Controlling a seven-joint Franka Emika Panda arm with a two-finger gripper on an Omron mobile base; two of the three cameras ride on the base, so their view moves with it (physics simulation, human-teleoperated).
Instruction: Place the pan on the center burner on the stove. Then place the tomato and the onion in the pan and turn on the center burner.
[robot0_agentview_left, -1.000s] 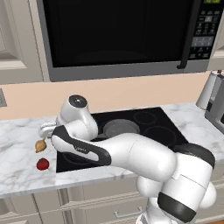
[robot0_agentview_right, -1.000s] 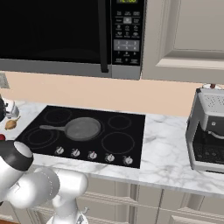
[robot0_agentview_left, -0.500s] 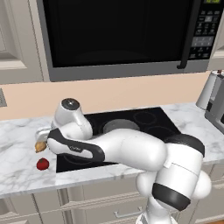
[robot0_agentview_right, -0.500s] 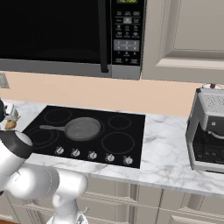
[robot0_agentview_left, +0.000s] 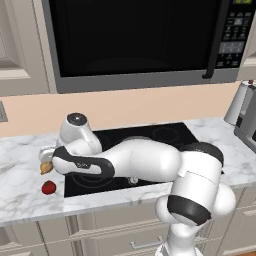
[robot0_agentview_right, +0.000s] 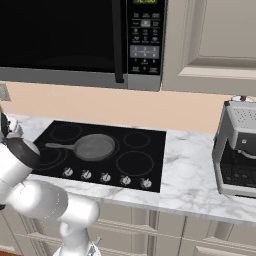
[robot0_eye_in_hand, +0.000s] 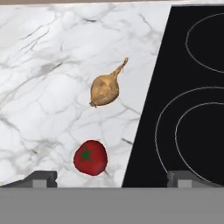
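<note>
The claw (robot0_eye_in_hand: 112, 178) is spread wide and empty above the surface (robot0_eye_in_hand: 39, 87). The tomato (robot0_eye_in_hand: 90, 157) and onion (robot0_eye_in_hand: 105, 89) are seen beside the stove's (robot0_eye_in_hand: 183, 109) left edge. The pan (robot0_agentview_right: 93, 147) is set on the center burner (robot0_agentview_right: 113, 145).

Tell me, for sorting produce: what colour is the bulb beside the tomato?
Golden-brown bulb, clearest in the hand view.
</note>
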